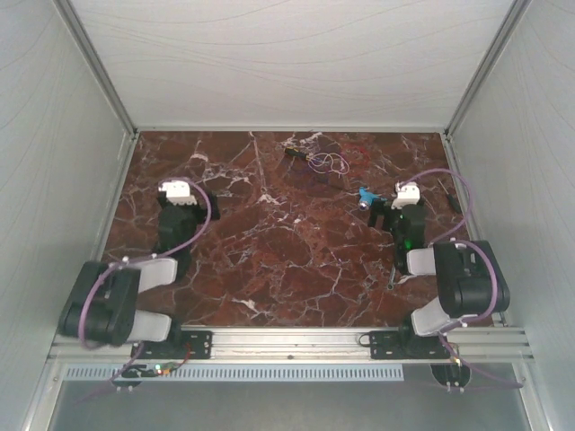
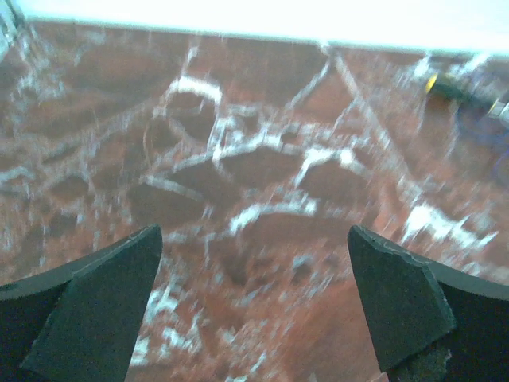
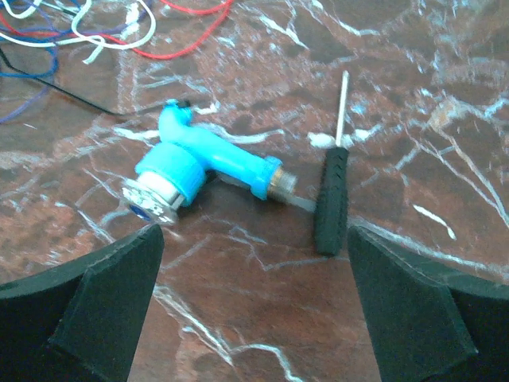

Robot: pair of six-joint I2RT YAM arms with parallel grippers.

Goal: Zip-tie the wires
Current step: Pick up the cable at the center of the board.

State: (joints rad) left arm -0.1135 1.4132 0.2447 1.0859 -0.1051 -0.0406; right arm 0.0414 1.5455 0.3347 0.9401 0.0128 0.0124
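Thin purple, white and red tangled wires lie at the far middle of the red-brown marble worktop, untouched. The left claw and the right claw both stand spread wide, holding nothing. A blue plastic tap lies just beyond the right one.

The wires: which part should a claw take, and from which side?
Probably the middle of the wires, where the loops cross, coming straight down from above. They lie flat and loose on the table, so a sideways approach would likely only push them.
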